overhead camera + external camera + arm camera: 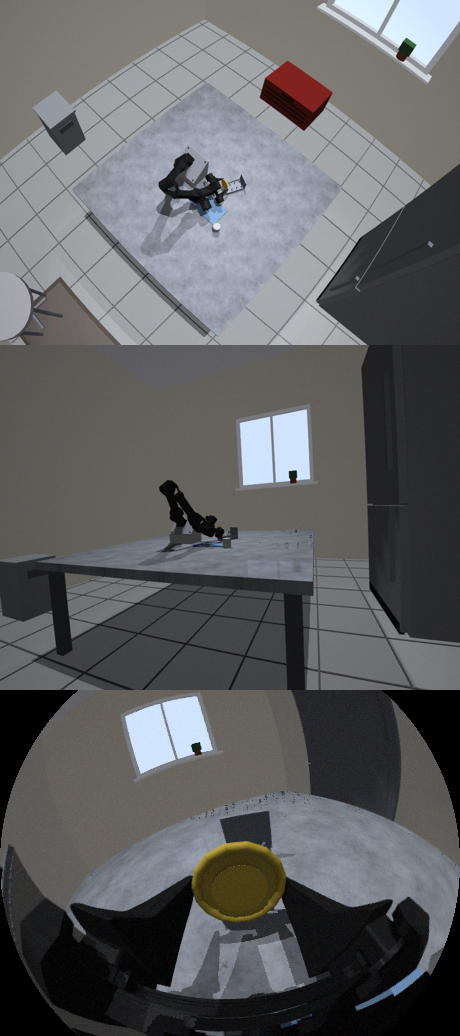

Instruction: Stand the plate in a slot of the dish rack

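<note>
The yellow plate (224,184) (219,527) (239,882) is nearly upright, with its round face towards the wrist camera. My gripper (224,185) (238,881) is shut on it, one finger at each side of its rim. The plate is low, at the near end of the grey dish rack (243,182) (233,532) (247,828). The rack's tall end panel stands beyond the plate. The plate hides most of the rack in the wrist view. I cannot tell whether its lower edge is between the rails or above them.
A blue mat (213,215) lies beside the rack, partly under the arm. A white cup (216,227) (226,543) stands at the mat's corner. A small blue object (193,203) (196,545) lies at the mat's other side. The arm's base (200,172) (185,538) is behind the gripper.
</note>
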`<state>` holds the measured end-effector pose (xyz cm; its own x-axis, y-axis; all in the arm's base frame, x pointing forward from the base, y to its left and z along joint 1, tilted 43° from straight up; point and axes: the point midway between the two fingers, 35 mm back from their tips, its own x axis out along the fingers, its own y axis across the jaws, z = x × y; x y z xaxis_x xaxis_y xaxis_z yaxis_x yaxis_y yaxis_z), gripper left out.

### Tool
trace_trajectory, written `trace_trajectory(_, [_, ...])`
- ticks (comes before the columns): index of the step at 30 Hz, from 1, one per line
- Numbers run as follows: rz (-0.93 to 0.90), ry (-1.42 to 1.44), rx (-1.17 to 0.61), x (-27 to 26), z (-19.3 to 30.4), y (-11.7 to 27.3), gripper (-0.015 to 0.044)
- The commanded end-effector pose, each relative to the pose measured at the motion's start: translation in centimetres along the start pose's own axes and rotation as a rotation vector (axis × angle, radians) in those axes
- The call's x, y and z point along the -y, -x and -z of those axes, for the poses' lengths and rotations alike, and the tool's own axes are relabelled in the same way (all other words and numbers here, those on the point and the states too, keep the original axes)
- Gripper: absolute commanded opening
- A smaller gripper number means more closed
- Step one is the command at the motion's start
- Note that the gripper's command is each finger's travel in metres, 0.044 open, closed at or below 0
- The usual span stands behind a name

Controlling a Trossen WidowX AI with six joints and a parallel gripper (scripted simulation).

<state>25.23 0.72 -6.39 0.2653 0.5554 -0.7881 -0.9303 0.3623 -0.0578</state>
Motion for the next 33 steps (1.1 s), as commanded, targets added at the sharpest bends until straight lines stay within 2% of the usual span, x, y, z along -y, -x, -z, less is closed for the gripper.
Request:
trace_trajectory(1, [0.052, 0.114, 0.060, 0.0, 0.1, 0.5, 0.0000])
trace_trajectory(7, [0.128, 0.250, 0.114, 0.2, 0.2, 1.3, 0.0000])
trace_trajectory(18, [0.130, 0.254, 0.115, 0.2, 0.2, 1.3, 0.0000])
trace_trajectory(33, [0.127, 0.250, 0.110, 0.6, -0.4, -1.3, 0.0000])
